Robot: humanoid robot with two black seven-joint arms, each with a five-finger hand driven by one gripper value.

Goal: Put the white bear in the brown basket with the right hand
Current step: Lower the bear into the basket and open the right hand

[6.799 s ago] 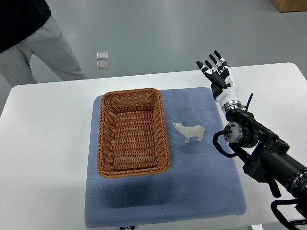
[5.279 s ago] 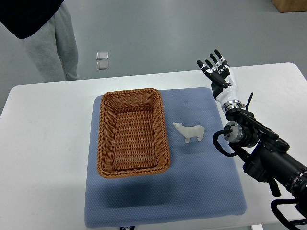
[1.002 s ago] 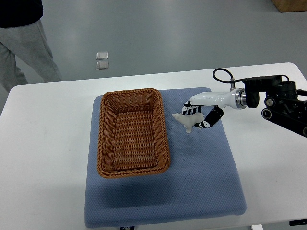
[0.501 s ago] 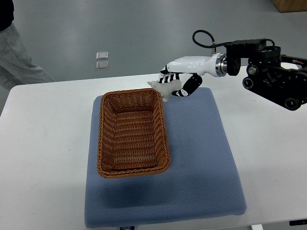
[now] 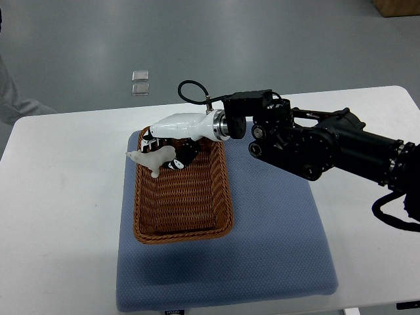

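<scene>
One view is all we have, the top view, and it shows our right hand (image 5: 167,147) reaching across from the right edge with its fingers (image 5: 176,161) curled closed around the white bear (image 5: 149,158). We carry the bear raised above the far left corner of the brown basket (image 5: 180,226), its head poking out past the basket's left rim over the blue mat (image 5: 275,249), so we judge that it is not yet placed and that letting go here could drop it on the rim or outside. We hold it from above and behind, which leaves the legs pointing toward the near side of the basket, a sensible way to set it in. The basket sits on the left part of the mat, which pads the white table (image 5: 59,197) and keeps the wicker from sliding. Our forearm lies over the basket's far rim, so the hand would need to come toward the middle before opening. Our left arm does not show. A person's trouser leg (image 5: 8,98) stands at the far left edge, away from the work.
</scene>
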